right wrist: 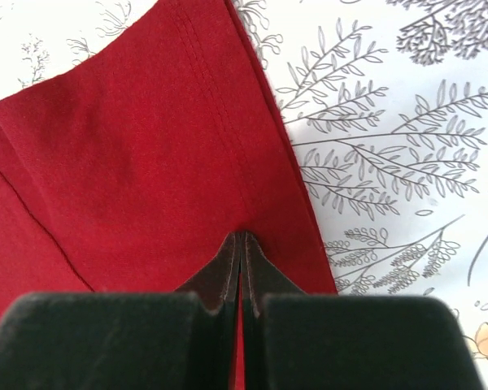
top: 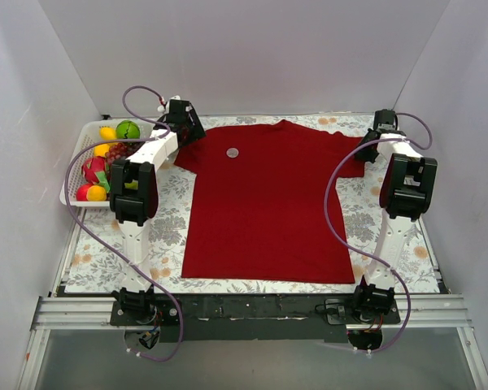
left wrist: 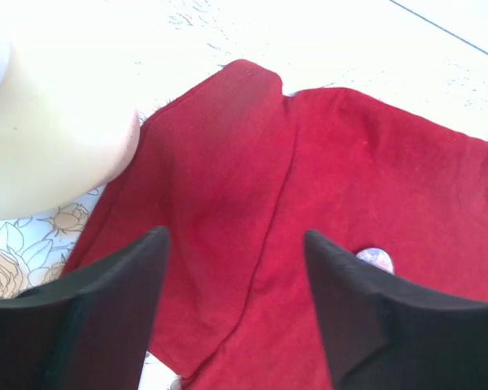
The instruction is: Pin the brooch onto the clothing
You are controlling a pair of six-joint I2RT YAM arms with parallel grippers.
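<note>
The dark red T-shirt (top: 268, 203) lies flat on the floral cloth, collar toward the back. The brooch (top: 233, 152), a small silvery-white disc, sits on the shirt's upper chest, left of the collar. My left gripper (top: 189, 132) is open and empty above the shirt's left sleeve (left wrist: 220, 162). In the left wrist view the brooch (left wrist: 377, 258) peeks out just behind the right finger (left wrist: 366, 317). My right gripper (top: 368, 148) is shut, its tips (right wrist: 242, 237) pinching the right sleeve (right wrist: 146, 162) near the hem. The fabric there looks creased.
A white basket (top: 70, 184) with toy fruit stands at the back left, beside the left arm. A blurred pale shape (left wrist: 49, 122) fills the upper left of the left wrist view. White walls close in on three sides. The floral cloth (top: 366, 219) borders the shirt.
</note>
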